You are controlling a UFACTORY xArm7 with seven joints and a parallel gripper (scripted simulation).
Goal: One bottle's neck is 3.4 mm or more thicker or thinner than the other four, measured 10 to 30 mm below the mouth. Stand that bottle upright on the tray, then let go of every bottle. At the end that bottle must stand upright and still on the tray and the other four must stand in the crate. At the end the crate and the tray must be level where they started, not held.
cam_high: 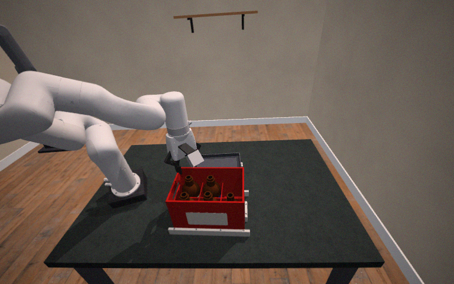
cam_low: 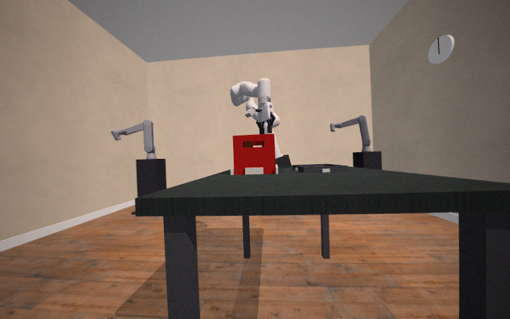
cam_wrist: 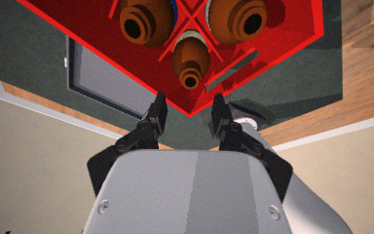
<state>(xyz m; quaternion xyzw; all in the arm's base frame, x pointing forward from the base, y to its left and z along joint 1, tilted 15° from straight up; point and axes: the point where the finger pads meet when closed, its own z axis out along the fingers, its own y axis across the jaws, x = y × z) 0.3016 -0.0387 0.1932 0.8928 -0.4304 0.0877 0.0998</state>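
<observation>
Gripper: the xArm Gripper (cam_high: 185, 167) (cam_low: 265, 131) (cam_wrist: 189, 101) is above a corner of the crate, fingers parted and grasping nothing
Crate: the red crate (cam_high: 234, 214) (cam_low: 254, 157) (cam_wrist: 131, 63) stands level on the dark table (cam_high: 301, 200) (cam_low: 319, 203) (cam_wrist: 24, 54)
Bottles: five brown bottles stand in it, a back pair (cam_high: 190, 188) (cam_high: 211, 188) and a front three (cam_high: 184, 196) (cam_high: 207, 196) (cam_high: 230, 197) in the top view
Nearest bottle: the corner bottle (cam_wrist: 191, 58) stands just beyond the fingertips in the wrist view
Odd neck: cannot tell which bottle has it
Tray: the shallow grey tray (cam_high: 220, 160) (cam_low: 312, 169) (cam_wrist: 107, 73) lies level beside the crate, partly hidden behind it from the top view
Strips: white strips (cam_high: 208, 231) line the crate's foot
</observation>
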